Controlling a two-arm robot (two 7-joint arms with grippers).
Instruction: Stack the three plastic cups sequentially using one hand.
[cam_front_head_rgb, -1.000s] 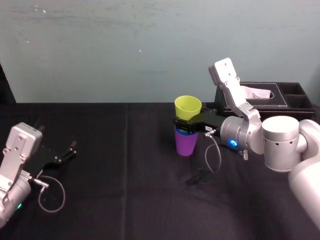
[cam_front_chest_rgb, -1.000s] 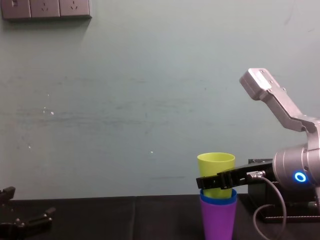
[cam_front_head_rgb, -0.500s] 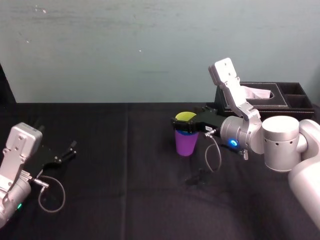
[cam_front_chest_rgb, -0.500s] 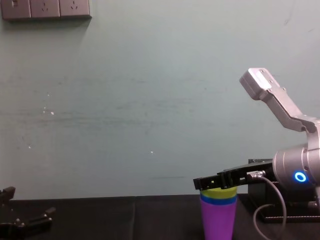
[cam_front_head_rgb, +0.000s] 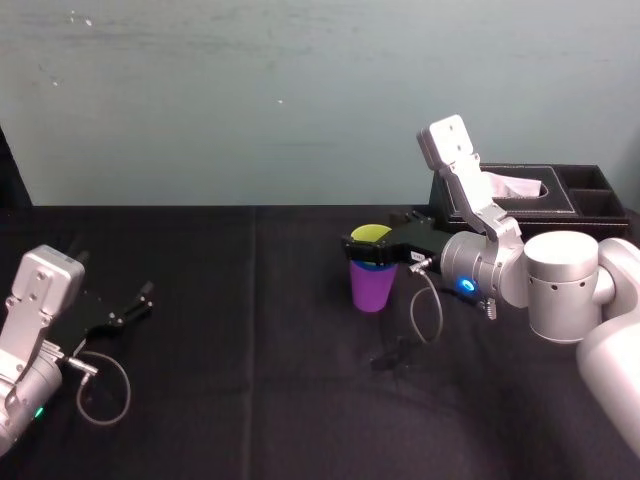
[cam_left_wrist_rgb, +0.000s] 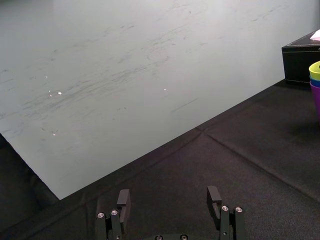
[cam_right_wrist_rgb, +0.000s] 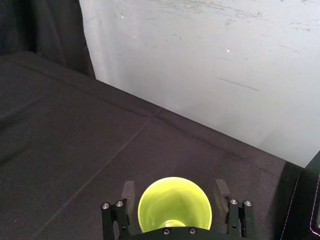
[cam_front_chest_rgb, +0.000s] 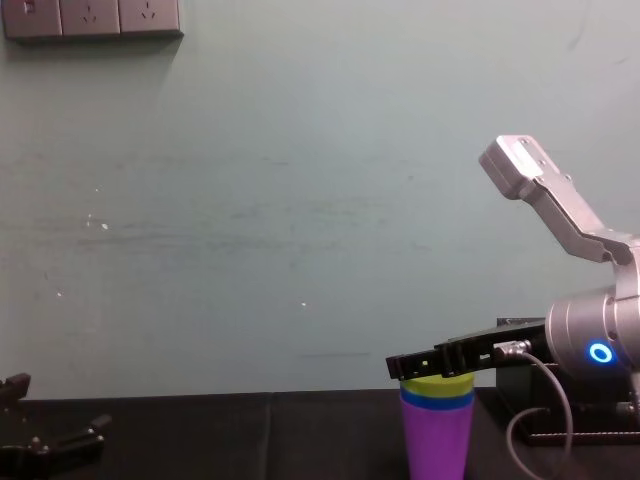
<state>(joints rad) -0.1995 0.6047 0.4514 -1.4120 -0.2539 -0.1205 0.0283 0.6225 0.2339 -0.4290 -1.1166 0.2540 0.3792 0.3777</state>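
The three cups stand nested in one stack at the table's middle: the purple cup (cam_front_head_rgb: 370, 288) (cam_front_chest_rgb: 437, 440) outermost, a thin band of the blue cup (cam_front_chest_rgb: 437, 401) above its rim, and the yellow-green cup (cam_front_head_rgb: 369, 233) (cam_right_wrist_rgb: 175, 205) (cam_front_chest_rgb: 437, 382) innermost. My right gripper (cam_front_head_rgb: 367, 246) (cam_front_chest_rgb: 422, 364) (cam_right_wrist_rgb: 175, 192) straddles the stack's top, open, its fingers (cam_right_wrist_rgb: 128, 192) standing a small gap off the yellow-green rim on each side. My left gripper (cam_front_head_rgb: 125, 310) (cam_left_wrist_rgb: 170, 200) is held open above the cloth at the far left, holding nothing.
A black tissue box (cam_front_head_rgb: 520, 195) (cam_left_wrist_rgb: 302, 62) stands just behind and to the right of the stack, close to the right arm. The black cloth (cam_front_head_rgb: 250, 400) runs bare between the two arms and back to the wall.
The yellow-green cup has dropped from its raised position down into the blue cup. The right gripper's fingers have spread off it. The left arm has not moved.
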